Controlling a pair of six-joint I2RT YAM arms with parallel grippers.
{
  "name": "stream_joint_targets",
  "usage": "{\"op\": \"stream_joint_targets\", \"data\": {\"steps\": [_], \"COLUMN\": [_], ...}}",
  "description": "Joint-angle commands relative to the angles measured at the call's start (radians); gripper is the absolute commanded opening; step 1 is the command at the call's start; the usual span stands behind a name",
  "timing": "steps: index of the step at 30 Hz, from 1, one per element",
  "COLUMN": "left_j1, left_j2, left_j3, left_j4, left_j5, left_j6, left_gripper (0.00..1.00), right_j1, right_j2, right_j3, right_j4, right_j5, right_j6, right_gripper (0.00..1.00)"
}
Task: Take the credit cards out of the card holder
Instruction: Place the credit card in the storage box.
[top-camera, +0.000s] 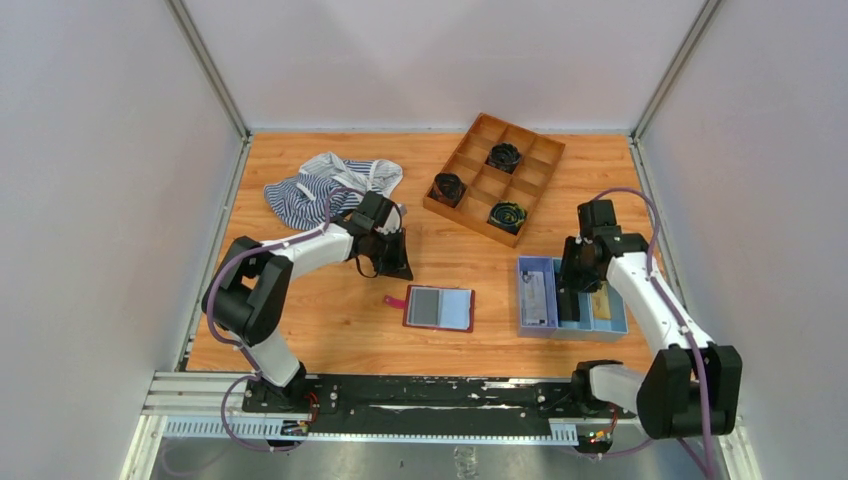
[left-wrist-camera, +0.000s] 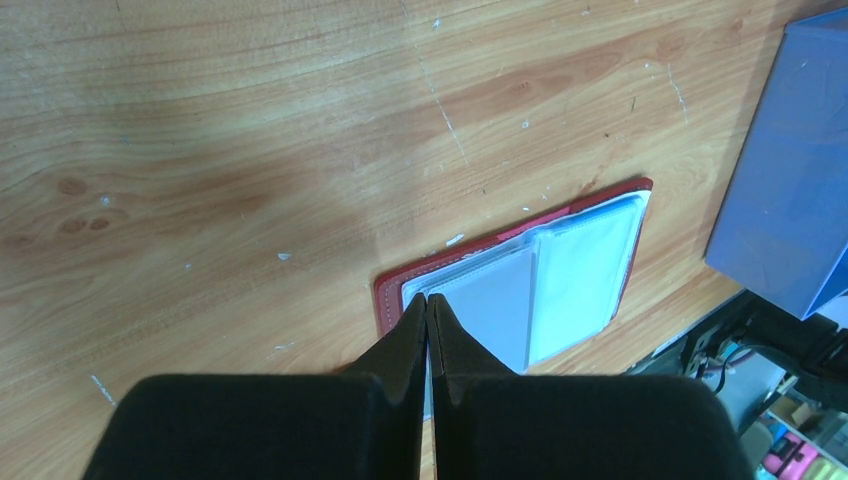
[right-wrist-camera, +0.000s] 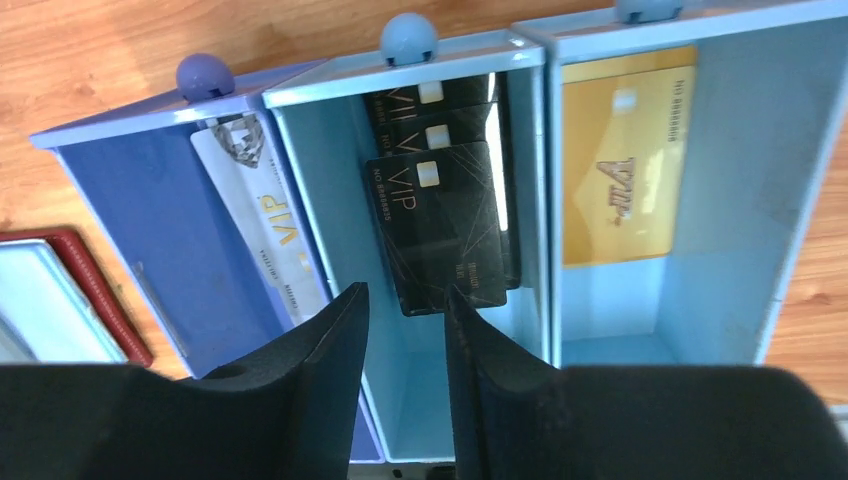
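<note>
The maroon card holder (top-camera: 440, 308) lies open on the table, its pale inner pockets up and its strap tab to the left. It also shows in the left wrist view (left-wrist-camera: 560, 270) and at the edge of the right wrist view (right-wrist-camera: 95, 290). My left gripper (top-camera: 395, 265) (left-wrist-camera: 427, 297) is shut and empty, just above the holder's far left corner. My right gripper (top-camera: 568, 303) (right-wrist-camera: 405, 292) is open and empty over the light-blue tray (top-camera: 523, 266) (right-wrist-camera: 330, 88). In the tray lie a pale card (right-wrist-camera: 262, 225), dark cards (right-wrist-camera: 440, 215) and a tan card (right-wrist-camera: 612, 160).
A wooden divided tray (top-camera: 470, 140) with black rolled coils stands at the back right. A striped cloth (top-camera: 310, 190) lies at the back left, behind my left arm. The tray's blue wall (left-wrist-camera: 790, 180) shows to the right in the left wrist view.
</note>
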Motion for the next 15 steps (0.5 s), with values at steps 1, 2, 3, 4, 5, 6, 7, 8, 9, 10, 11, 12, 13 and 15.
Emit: {"op": "stream_joint_targets", "data": {"steps": [1, 2, 3, 4, 5, 6, 7, 8, 9, 10, 11, 12, 13, 15], "left_j1": [0.001, 0.001, 0.001, 0.001, 0.001, 0.001, 0.001, 0.001, 0.001, 0.001, 0.001, 0.001, 0.001, 0.001], "left_j2": [0.003, -0.002, -0.005, -0.007, -0.008, -0.008, -0.009, -0.01, -0.015, -0.019, -0.022, -0.028, -0.034, -0.056], "left_j3": [0.025, 0.026, 0.027, 0.03, 0.032, 0.035, 0.035, 0.035, 0.034, 0.036, 0.038, 0.04, 0.041, 0.027], "left_j4": [-0.012, -0.015, -0.023, -0.028, -0.035, -0.042, -0.047, -0.05, -0.058, -0.073, -0.09, -0.113, -0.127, -0.13], "left_j5": [0.002, -0.005, -0.014, -0.02, -0.022, -0.023, -0.023, -0.025, -0.034, -0.052, -0.067, -0.077, -0.085, -0.086], "left_j6": [0.004, 0.006, 0.009, 0.012, 0.016, 0.02, 0.021, 0.024, 0.025, 0.028, 0.035, 0.042, 0.046, 0.044], "left_gripper": [0.0, 0.0, 0.0, 0.0, 0.0, 0.0, 0.0, 0.0, 0.0, 0.03, 0.06, 0.07, 0.09, 0.1], "right_j1": [-0.016, -0.016, -0.016, -0.015, -0.014, -0.015, -0.015, -0.013, -0.007, 0.007, 0.028, 0.078, 0.132, 0.267], "right_j2": [-0.067, -0.096, -0.121, -0.145, -0.17, -0.191, -0.21, -0.224, -0.233, -0.241, -0.243, -0.241, -0.236, -0.214], "right_j3": [0.037, 0.051, 0.067, 0.085, 0.107, 0.126, 0.147, 0.162, 0.169, 0.171, 0.168, 0.158, 0.144, 0.102], "right_j4": [-0.023, -0.031, -0.038, -0.045, -0.049, -0.049, -0.048, -0.032, -0.012, 0.012, 0.044, 0.077, 0.118, 0.208], "right_j5": [0.136, 0.155, 0.17, 0.179, 0.173, 0.154, 0.123, 0.073, 0.014, -0.053, -0.102, -0.139, -0.156, -0.15], "right_j6": [0.024, 0.02, 0.015, 0.011, 0.003, 0.0, 0.003, 0.006, 0.015, 0.035, 0.061, 0.087, 0.122, 0.189], "right_gripper": [0.39, 0.4, 0.41, 0.41, 0.41, 0.41, 0.41, 0.41, 0.41, 0.41, 0.41, 0.41, 0.41, 0.41]}}
